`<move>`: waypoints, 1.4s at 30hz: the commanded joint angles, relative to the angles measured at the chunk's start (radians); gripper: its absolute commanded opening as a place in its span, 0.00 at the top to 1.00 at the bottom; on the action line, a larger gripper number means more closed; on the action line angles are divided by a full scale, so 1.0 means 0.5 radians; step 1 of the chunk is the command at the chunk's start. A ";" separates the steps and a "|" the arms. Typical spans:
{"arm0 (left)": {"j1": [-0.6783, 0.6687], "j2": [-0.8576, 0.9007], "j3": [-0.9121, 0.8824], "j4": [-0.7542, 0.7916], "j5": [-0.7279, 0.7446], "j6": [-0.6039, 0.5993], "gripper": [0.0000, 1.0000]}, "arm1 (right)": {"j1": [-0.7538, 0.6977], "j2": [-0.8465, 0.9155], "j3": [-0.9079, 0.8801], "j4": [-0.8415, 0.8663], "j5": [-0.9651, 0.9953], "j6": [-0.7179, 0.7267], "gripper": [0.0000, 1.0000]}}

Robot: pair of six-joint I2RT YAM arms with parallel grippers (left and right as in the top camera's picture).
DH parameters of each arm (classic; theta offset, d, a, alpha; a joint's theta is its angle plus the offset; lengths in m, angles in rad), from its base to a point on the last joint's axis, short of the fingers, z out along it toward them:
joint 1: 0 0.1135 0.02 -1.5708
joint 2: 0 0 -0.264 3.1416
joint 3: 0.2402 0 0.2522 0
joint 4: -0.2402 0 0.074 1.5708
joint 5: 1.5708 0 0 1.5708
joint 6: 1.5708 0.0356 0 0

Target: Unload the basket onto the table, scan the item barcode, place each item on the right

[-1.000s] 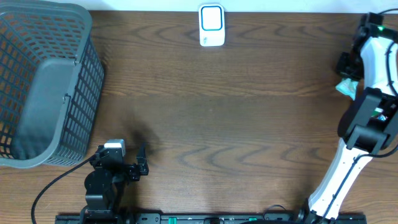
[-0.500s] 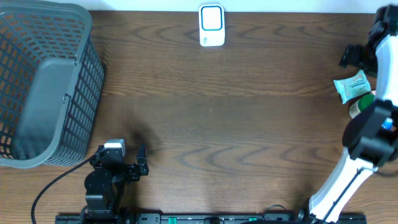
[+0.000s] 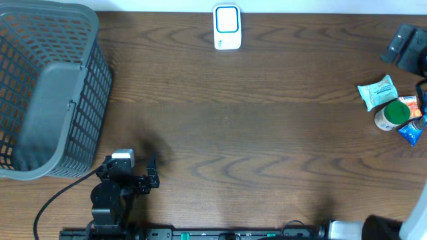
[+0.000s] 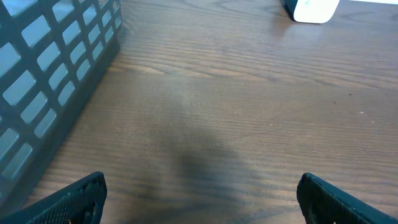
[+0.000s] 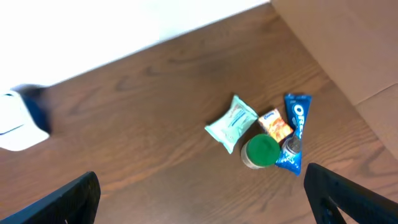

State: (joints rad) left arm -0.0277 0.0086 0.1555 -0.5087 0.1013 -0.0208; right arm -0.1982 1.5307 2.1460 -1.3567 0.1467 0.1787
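Several small items lie in a cluster at the table's right edge: a pale teal packet [image 3: 377, 91] [image 5: 231, 123], a green-lidded jar [image 3: 392, 115] [image 5: 260, 151], a small orange packet [image 3: 409, 105] [image 5: 276, 124] and a blue Oreo packet [image 3: 412, 130] [image 5: 296, 129]. The white and blue scanner [image 3: 227, 27] [image 5: 18, 121] [image 4: 311, 9] stands at the back middle. My right gripper [image 3: 405, 45] [image 5: 205, 196] hovers high above the back right corner, open and holding nothing. Near the front left my left gripper [image 3: 152, 173] [image 4: 202, 199] rests low over bare wood, open and holding nothing.
A large grey mesh basket [image 3: 47, 87] [image 4: 43, 68] fills the left side of the table. A brown cardboard surface [image 5: 348, 43] lies beyond the table's right edge.
My right arm has risen and pulled back from over the cluster, and its jaws have gone from shut to open. The items now show uncovered. The left arm has not moved.
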 commanded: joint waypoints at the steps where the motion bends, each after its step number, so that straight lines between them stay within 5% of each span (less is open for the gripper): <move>1: 0.010 -0.004 -0.030 0.001 -0.014 0.034 0.02 | 0.012 -0.109 0.002 -0.005 -0.013 0.015 0.01; 11: 0.010 -0.004 -0.030 0.001 -0.014 0.034 0.02 | 0.011 -0.312 0.002 -0.114 0.085 0.015 0.01; 26: 0.010 -0.004 -0.030 0.001 -0.014 0.034 0.02 | 0.022 -0.766 -0.057 0.407 -0.082 0.294 0.01; 32: 0.010 -0.004 -0.030 0.001 -0.014 0.034 0.02 | 0.045 -1.068 -0.486 0.832 -0.121 0.329 0.01; 42: 0.010 -0.004 -0.030 0.001 -0.014 0.034 0.02 | 0.152 -1.813 -1.755 1.668 -0.172 0.355 0.01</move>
State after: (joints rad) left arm -0.0277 0.0086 0.1555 -0.5079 0.1013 -0.0208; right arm -0.1371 0.6983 1.3876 -0.5652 0.0750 0.3355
